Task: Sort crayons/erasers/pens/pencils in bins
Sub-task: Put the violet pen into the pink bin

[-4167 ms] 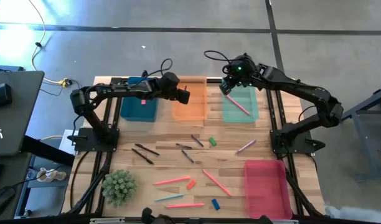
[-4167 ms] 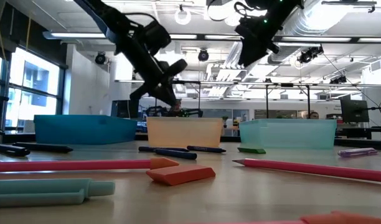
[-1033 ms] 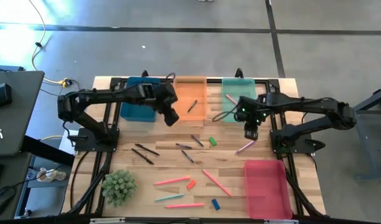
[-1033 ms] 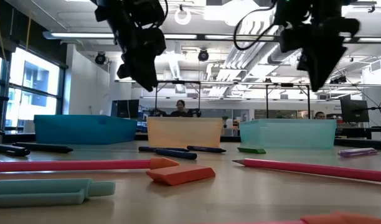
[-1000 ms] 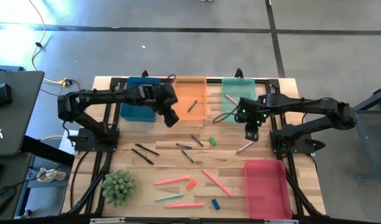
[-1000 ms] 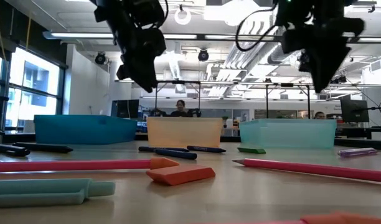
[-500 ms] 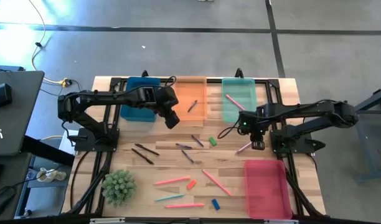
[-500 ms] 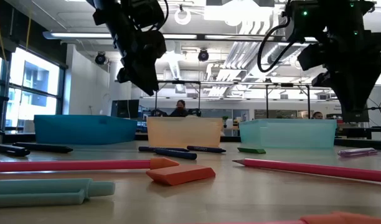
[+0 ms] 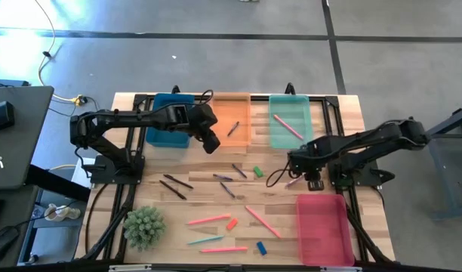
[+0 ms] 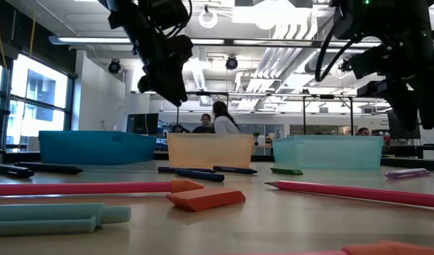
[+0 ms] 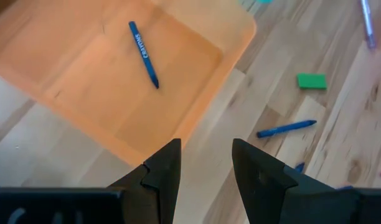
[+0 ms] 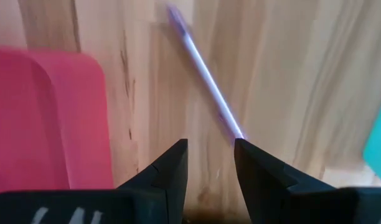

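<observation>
My right gripper (image 9: 312, 181) hangs parted and empty over the lilac pencil (image 12: 206, 87), which lies on the bare wood between the green-teal bin (image 9: 290, 136) and the red-pink bin (image 9: 321, 227), just beside the latter's near corner. The pencil's long axis runs slantwise ahead of the fingers, so I judge the wrist needs turning to straddle it crosswise. My left gripper (image 9: 210, 142), also parted and empty, waits by the orange bin (image 9: 220, 128), much farther off.

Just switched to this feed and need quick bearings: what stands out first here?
The right gripper hangs low over a lilac pencil beside the pink bin, fingers open and empty. The left gripper hovers at the orange bin, which holds one blue crayon. Pencils and erasers lie scattered along the table's near edge.
</observation>
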Controlling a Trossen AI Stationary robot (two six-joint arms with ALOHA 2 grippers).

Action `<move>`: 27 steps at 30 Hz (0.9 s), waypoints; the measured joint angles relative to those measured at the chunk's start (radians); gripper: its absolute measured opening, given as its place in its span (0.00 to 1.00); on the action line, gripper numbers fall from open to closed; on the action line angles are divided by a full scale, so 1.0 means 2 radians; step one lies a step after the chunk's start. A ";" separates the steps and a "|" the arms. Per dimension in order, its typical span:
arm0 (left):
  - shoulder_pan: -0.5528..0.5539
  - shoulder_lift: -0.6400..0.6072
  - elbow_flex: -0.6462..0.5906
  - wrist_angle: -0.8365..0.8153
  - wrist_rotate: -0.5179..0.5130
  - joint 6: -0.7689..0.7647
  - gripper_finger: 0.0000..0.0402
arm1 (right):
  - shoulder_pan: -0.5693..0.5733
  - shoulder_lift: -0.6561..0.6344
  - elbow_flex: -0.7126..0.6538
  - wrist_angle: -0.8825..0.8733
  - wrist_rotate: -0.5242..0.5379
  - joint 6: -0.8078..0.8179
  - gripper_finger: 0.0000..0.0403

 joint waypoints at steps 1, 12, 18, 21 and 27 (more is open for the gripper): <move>0.000 0.000 0.000 0.003 0.000 0.000 0.33 | 0.005 0.004 0.000 0.010 0.000 0.000 0.31; -0.001 0.000 0.000 0.013 0.003 0.000 0.33 | 0.039 0.077 0.001 0.077 0.002 -0.053 0.31; -0.001 0.000 0.000 0.014 0.004 0.003 0.33 | 0.038 0.118 0.001 0.085 0.021 -0.052 0.31; -0.001 0.000 0.000 0.015 0.003 0.004 0.33 | 0.038 0.133 0.001 0.086 0.026 -0.051 0.31; -0.001 0.000 0.000 0.018 0.003 0.018 0.33 | 0.038 0.141 0.001 0.116 0.033 -0.049 0.31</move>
